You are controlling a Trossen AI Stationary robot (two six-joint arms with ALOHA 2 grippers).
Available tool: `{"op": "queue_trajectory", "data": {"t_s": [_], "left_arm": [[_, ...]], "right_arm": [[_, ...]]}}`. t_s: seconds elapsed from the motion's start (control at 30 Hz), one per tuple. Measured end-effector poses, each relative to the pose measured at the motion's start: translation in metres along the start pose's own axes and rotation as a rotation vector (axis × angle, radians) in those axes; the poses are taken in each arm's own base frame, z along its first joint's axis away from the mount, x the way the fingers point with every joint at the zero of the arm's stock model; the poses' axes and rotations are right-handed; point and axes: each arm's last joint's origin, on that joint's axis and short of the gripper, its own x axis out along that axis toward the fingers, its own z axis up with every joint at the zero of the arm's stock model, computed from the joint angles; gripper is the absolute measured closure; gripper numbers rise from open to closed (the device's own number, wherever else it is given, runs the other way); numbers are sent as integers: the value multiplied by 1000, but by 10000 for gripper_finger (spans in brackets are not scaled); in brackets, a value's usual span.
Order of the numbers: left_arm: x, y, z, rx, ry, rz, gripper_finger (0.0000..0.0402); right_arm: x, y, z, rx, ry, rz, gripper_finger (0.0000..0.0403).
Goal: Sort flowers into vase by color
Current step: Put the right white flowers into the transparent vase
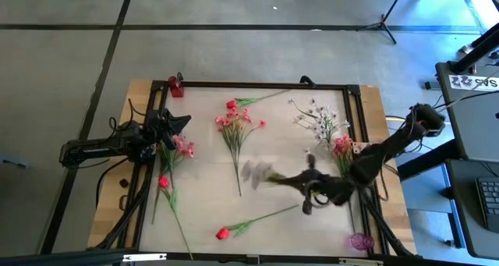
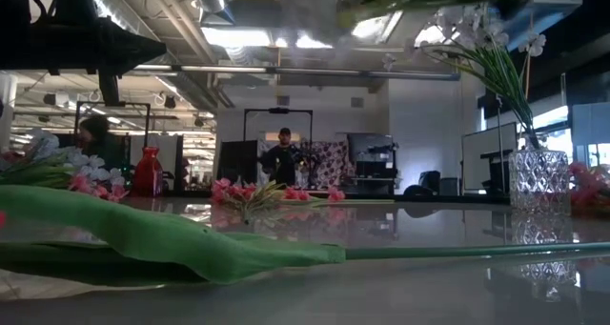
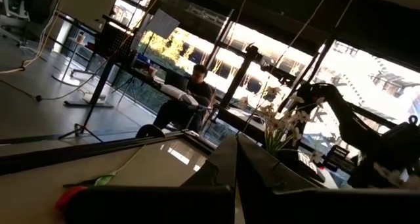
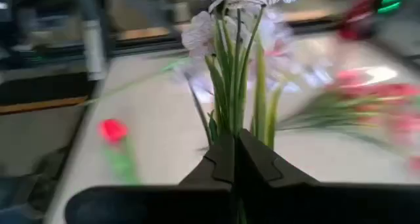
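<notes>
Right now my right gripper is clenched on a spray of white blossoms, its green stems pinched between my fingers and running straight out ahead of me, so the long axis follows my own reach. In the high view that bunch trails out from my right gripper toward the table's middle, well above the surface, blurred. What the next move turns on, as I judge it, is the clear glass vase already holding white blossoms: it stands off toward the far right corner, so I must swing the stems over and tip them upright. This arm is plainly the nearer one to it.

My left gripper hangs at the far left edge over a pink spray; it is closed.

Still lying flat on the pale, glossy table are a pink bunch ahead of me and a red bud nearer my front side. Beyond the table, people sit and stand in an open workshop.
</notes>
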Motion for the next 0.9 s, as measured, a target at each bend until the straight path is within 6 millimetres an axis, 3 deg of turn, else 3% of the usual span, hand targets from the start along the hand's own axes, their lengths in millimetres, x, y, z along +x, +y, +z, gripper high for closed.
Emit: {"op": "queue_trajectory", "data": {"t_s": [0.1,0.27,0.4,0.5,0.67,0.9], "left_arm": [[0,0,0,0,1,0,401],[0,0,0,-2,-3,0,401],[0,-1,2,-15,-22,-13,401],[0,-2,4,4,-32,-34,401],[0,-4,3,90,-13,-98,401],[0,-4,3,110,-15,-92,401]], "right_arm": [[21,-8,-10,-26,92,26,401],[55,-9,-48,-119,255,-36,397],[71,-5,-80,-106,410,-18,358],[73,-4,-89,-15,576,-20,312],[68,-5,-67,61,835,-69,228],[83,-7,-12,20,789,-9,153]]}}
